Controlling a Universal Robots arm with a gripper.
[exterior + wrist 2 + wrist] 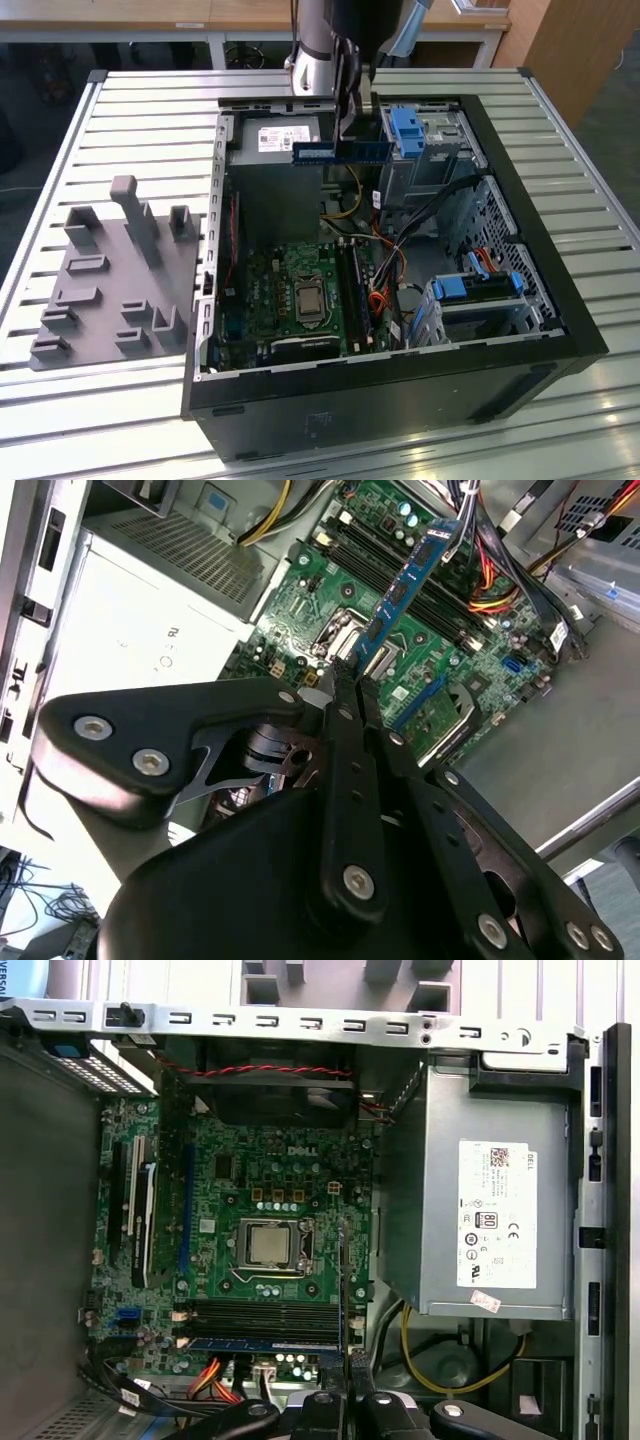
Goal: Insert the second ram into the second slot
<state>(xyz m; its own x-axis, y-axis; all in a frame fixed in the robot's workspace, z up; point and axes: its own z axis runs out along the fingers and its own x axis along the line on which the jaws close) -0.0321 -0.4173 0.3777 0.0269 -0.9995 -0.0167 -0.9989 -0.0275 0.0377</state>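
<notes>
A: What's the claw point(352, 135) got?

B: It's shut tight on the second ram point(320, 153), pinching the top edge approx mid-length. The stick hangs level. In the second wrist view the claw point(345, 675) is closed, w/ the second ram point(408, 580) sticking out past it.

A: Where's that vs. the slots?

B: In the exterior view it's at 12 o'clock from the memory slots point(352, 290), high over the far end of the case point(560, 300) and near the power supply point(275, 140). It's well apart from the motherboard point(290, 290).

A: Lined up?

B: No, I'd say. The stick runs 9-to-3 and the slots run approx 12-to-6, so they're crosswise.

A: So what makes this go right?

B: IMO: square the stick to the slot, match the notch, keep it upright and press evenly, no rocking. The cables point(420, 215) look like a snag risk.

A: Which slot?

B: Can't say for sure. In the first wrist view a blue strip point(265, 1343) lies alongside the slot bank. It's maybe a stick already seated, so the neighbour would be the target.
</notes>
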